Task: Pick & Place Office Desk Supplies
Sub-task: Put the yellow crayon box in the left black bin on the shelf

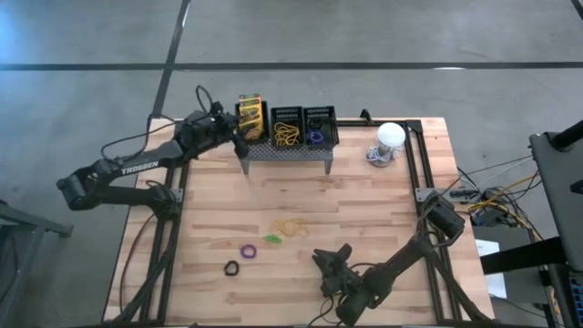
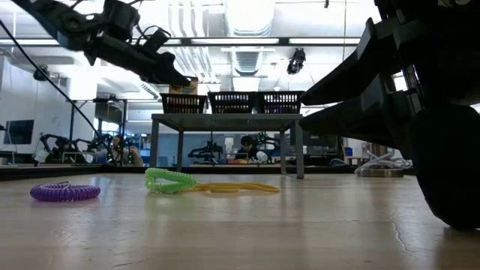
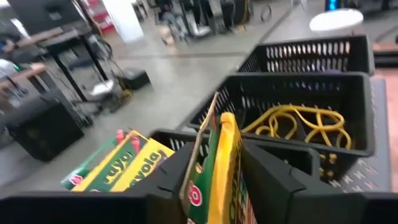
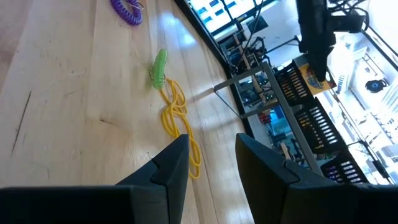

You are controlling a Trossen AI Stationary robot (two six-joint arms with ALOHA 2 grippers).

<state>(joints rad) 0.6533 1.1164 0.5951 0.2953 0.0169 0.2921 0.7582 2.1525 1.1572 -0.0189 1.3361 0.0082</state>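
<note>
Three black mesh bins stand in a row on a grey stand (image 1: 286, 150) at the table's far edge. My left gripper (image 3: 214, 180) is at the left bin (image 1: 252, 123), shut on a yellow-and-green crayon box (image 3: 221, 155). A second crayon box (image 3: 118, 165) lies flat beside it. The middle bin (image 3: 292, 93) holds yellow loops (image 3: 298, 127); the right bin (image 1: 319, 126) holds blue and purple loops. Yellow loops (image 1: 291, 226), a green loop (image 1: 272, 239), a purple loop (image 1: 247, 250) and a black loop (image 1: 231, 268) lie on the table. My right gripper (image 1: 331, 259) is mostly shut, near the table's near edge. My left gripper pinches the crayon box between its two fingers, one finger (image 3: 177, 171) on each broad face. The box stands on edge, its top end (image 3: 217, 121) rising above the fingers. The fingers slant down from the table's left. They hide the box's lower part.
A white ball-like object (image 1: 390, 137) with a cable sits right of the stand at the far edge. Black frame rails (image 1: 419, 164) run along the table's right side. Bare wood lies between the stand and the loose loops.
</note>
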